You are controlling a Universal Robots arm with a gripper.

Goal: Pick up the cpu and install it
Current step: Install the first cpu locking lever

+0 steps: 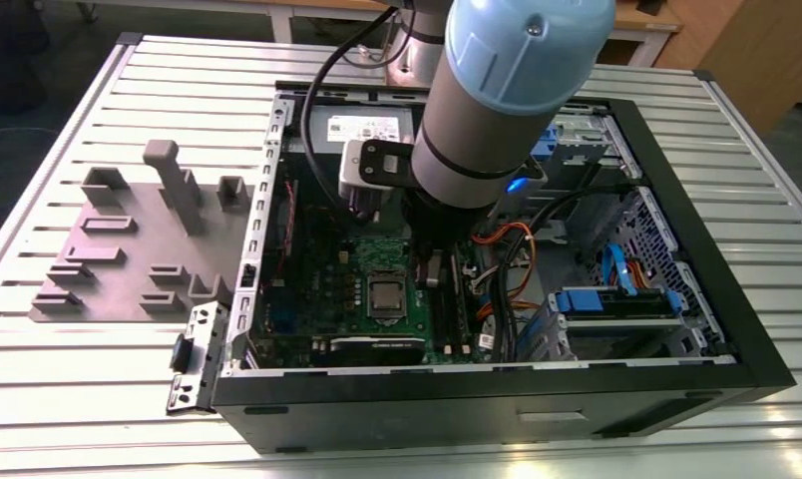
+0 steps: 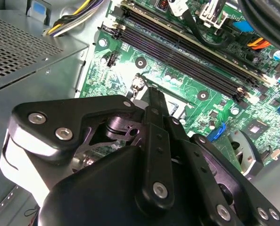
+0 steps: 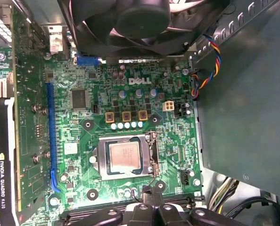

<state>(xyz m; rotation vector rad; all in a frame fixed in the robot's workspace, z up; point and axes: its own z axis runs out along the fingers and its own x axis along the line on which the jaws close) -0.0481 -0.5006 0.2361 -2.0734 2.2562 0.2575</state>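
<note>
The cpu, a small silvery square chip, lies flat inside the black-and-metal socket frame of the green board. The exterior view shows the cpu near the middle of the board inside the open computer case. My gripper hovers above the board just beside the socket frame, on the side nearer the memory slots. Its black fingers are shut together with nothing between them. They are clear of the chip.
A black fan sits at one board edge and a graphics card at another. Long memory slots, a perforated grey box and loose cables crowd the arm. A grey fixture plate lies on the slatted table at the exterior view's left.
</note>
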